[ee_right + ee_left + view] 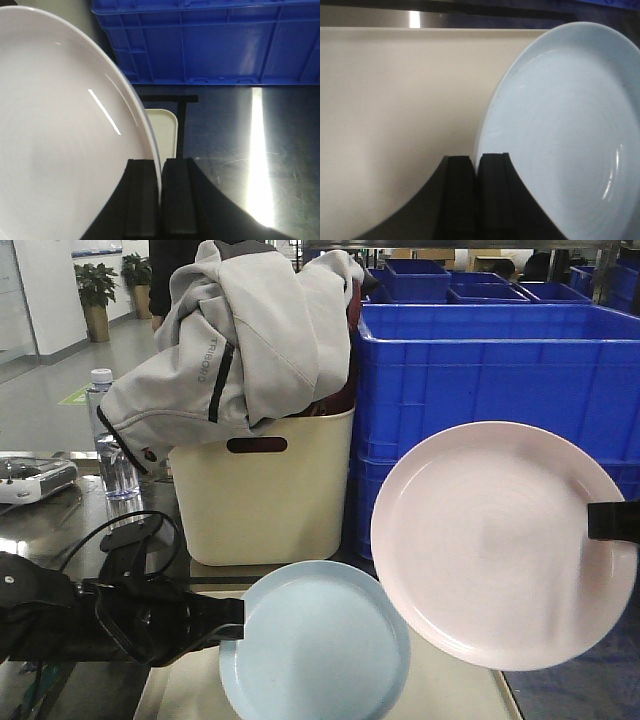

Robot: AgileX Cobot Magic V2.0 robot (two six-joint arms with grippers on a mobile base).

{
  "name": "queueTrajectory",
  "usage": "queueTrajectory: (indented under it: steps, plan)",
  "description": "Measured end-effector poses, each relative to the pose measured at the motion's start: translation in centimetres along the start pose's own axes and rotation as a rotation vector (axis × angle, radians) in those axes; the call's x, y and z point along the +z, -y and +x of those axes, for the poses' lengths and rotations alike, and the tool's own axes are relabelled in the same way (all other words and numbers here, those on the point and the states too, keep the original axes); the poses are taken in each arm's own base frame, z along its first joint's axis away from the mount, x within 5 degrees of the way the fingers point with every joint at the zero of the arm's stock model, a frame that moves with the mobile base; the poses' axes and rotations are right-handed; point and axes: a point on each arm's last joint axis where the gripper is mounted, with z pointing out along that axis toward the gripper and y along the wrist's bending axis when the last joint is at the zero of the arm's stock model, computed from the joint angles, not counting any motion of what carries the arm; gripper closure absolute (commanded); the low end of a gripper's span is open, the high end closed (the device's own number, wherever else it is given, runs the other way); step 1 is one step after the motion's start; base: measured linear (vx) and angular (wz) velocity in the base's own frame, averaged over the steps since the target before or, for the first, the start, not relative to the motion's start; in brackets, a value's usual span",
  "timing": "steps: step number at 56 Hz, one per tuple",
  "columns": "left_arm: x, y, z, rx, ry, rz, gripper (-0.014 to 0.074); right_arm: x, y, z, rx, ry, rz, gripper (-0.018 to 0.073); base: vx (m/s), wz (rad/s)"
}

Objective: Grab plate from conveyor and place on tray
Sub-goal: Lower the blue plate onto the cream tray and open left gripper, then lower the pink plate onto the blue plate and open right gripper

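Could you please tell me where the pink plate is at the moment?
In the front view the pink plate is on the right, held by its rim in the right pincer, before the blue crates and above-right of the blue plate.

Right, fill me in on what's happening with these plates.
The robot holds a plate in each arm. Its left end effector is shut on the rim of the blue plate, low over the tray; contact is unclear. Its right end effector is shut on the rim of the pink plate, held up tilted in front of the blue crates.
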Motion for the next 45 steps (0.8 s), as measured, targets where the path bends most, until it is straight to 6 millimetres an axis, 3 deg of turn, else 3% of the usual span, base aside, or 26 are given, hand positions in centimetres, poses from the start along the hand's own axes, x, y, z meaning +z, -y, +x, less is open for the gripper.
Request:
queueTrajectory:
  steps: [10,16,20,24,32,45]
  plan:
    - [0.2,0.0,-0.2,-0.003,0.022,0.007,0.0159,0.0,0.0,0.0,0.000,0.001,0.000,0.0571,0.00,0.00]
    - [0.2,0.0,-0.2,-0.002,0.025,0.009,0.0146,0.0,0.0,0.0,0.001,-0.001,-0.001,0.0571,0.00,0.00]
    - [-0.4,0.3,-0.4,0.012,0.039,0.014,0.0188,0.4,-0.1,0.0,0.011,-0.012,-0.010,0.0571,0.00,0.00]
    - [-1.5,1.0,-0.7,0.055,0.066,0.018,0.0283,1.2,-0.2,0.1,0.030,-0.035,-0.028,0.0571,0.00,0.00]
    - [-5.8,3.1,-1.6,0.157,0.177,0.018,0.0605,4.3,-0.6,0.4,0.065,-0.118,-0.073,0.0571,0.00,0.00]
    - [-14.5,6.4,-2.6,0.274,0.487,-0.005,0.0602,11.3,-2.8,1.8,0.071,-0.248,-0.214,0.0570,0.00,0.00]
